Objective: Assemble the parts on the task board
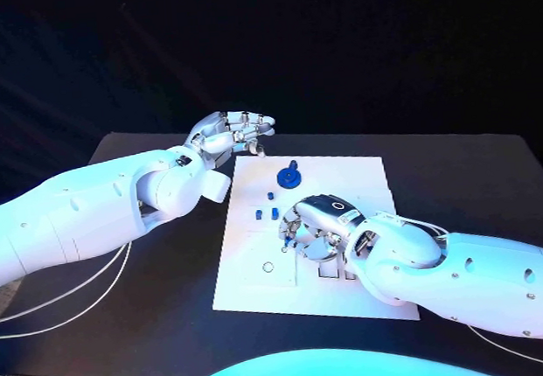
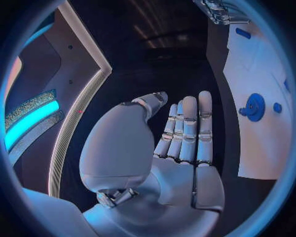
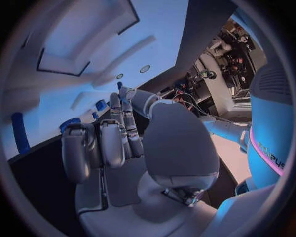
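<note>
left hand point(image 1: 233, 132) hovers off the task board point(image 1: 348, 191) at its 11 o'clock corner, fingers straight and together, holding nothing; right hand point(image 1: 315, 228) sits over the board's middle, fingers curled down, can't tell if it's got anything; blue gear part point(image 1: 290, 177) lies at 12 o'clock from it; black bench point(image 1: 473, 172) underneath.

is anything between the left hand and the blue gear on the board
Nothing visible does. The left hand hovers at the far left corner of the task board, fingers apart and holding nothing. The blue gear lies on bare white board just beyond it. The right hand works nearer the robot, out of that path.
</note>
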`<move>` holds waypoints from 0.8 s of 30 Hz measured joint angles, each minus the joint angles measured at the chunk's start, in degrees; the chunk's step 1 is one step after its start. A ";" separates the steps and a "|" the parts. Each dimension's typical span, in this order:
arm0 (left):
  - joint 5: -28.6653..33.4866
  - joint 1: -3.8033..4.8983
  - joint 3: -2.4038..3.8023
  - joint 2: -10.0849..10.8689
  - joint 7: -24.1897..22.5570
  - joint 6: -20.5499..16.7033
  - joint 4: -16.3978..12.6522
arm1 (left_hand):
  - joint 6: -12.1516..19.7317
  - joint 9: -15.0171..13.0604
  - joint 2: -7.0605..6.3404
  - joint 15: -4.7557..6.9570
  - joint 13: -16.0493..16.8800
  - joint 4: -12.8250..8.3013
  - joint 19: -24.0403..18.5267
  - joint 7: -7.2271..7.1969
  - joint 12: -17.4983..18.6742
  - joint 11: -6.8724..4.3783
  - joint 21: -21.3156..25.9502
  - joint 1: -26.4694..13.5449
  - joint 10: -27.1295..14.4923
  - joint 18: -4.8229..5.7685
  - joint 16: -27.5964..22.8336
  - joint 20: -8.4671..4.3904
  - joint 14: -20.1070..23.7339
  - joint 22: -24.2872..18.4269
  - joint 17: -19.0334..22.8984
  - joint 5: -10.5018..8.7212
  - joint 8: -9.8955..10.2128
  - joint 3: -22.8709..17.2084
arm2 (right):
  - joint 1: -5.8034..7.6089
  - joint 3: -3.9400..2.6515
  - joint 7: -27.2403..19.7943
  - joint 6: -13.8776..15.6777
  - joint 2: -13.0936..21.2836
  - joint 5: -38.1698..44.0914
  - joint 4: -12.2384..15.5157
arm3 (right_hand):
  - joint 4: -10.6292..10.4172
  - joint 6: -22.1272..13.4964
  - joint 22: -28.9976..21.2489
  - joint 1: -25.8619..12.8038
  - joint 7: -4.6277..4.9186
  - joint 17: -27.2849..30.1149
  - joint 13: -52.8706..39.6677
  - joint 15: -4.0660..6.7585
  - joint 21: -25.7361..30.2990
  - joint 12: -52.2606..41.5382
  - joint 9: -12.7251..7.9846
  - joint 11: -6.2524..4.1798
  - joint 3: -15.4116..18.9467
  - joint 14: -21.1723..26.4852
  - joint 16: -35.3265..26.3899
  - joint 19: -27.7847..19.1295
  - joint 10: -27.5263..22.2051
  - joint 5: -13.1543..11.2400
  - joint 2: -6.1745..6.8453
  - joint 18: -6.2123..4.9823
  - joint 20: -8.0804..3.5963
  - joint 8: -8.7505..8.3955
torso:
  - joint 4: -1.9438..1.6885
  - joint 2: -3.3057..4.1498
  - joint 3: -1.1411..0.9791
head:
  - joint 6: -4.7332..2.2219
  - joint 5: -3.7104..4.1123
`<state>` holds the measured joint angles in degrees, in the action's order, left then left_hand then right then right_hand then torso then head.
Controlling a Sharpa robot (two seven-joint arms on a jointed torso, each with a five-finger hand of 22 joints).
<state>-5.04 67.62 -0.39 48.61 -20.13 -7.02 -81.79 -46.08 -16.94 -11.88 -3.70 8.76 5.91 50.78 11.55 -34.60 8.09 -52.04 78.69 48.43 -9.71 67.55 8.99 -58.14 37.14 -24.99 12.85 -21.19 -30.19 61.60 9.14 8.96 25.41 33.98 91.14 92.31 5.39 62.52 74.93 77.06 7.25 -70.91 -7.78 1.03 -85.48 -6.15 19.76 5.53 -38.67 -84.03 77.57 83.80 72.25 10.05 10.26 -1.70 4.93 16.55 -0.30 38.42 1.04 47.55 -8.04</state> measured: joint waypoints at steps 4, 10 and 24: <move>0.03 -0.01 0.00 -0.06 0.02 -0.02 0.03 | 0.00 0.00 0.00 0.00 0.00 -0.07 0.14 0.00 0.00 0.00 0.00 0.00 0.00 0.00 0.00 0.14 0.00 -0.07 0.04 0.00 0.00 0.07 | -0.21 0.04 0.03 -0.12 -0.20 0.31 -0.25 | 0.00 0.00 0.00 0.01 0.00 0.00 -0.48 0.00 0.00 0.00 0.00 0.00 0.00 0.00 0.00 0.00 0.00 -0.10 0.00 0.00 0.00 -0.04 | 0.00 0.01 0.01 | 0.12 -0.16; 0.07 -0.01 0.00 -0.07 0.06 -0.03 0.08 | 0.00 0.00 0.00 0.00 0.00 -0.07 0.21 0.00 0.00 0.00 0.00 0.00 0.00 -0.01 0.00 0.21 0.00 -0.08 0.07 0.00 0.00 0.07 | -0.47 0.06 0.10 -0.22 -0.51 0.66 -0.56 | 0.00 0.00 -0.01 0.02 0.00 0.05 -0.78 0.00 0.00 0.00 -0.01 0.00 0.00 0.00 0.00 0.00 0.00 -0.10 -0.01 0.00 0.00 -0.05 | 0.00 0.00 0.02 | 0.27 -0.25; 0.11 -0.01 -0.01 -0.05 0.22 0.00 0.25 | 0.00 0.00 0.00 0.00 0.01 -0.07 0.21 0.00 0.00 0.00 0.00 0.00 0.00 0.00 0.00 0.21 0.00 -0.07 0.06 0.00 0.00 0.07 | -0.91 0.12 0.12 -0.35 -1.16 1.03 -0.82 | 0.01 -0.02 -0.02 0.25 -0.01 0.04 -0.78 0.00 0.00 0.01 0.00 0.00 0.01 0.00 0.00 0.00 0.00 -0.22 -0.24 0.00 0.00 -0.17 | -0.01 0.01 0.03 | 0.54 -0.42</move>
<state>-4.94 67.62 -0.40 48.56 -19.91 -7.02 -81.55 -46.08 -16.93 -11.88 -3.70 8.77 5.85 50.99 11.54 -34.60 8.09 -52.04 78.69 48.43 -9.72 67.55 9.20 -58.14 37.06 -24.93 12.84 -21.19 -30.12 60.69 9.26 9.08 25.06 32.82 92.17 91.49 5.40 62.50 74.92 77.30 7.24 -70.86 -8.56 1.03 -85.48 -6.14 19.77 5.52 -38.66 -84.03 77.57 83.80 72.25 9.82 10.02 -1.70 4.94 16.38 -0.31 38.43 1.07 48.09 -8.46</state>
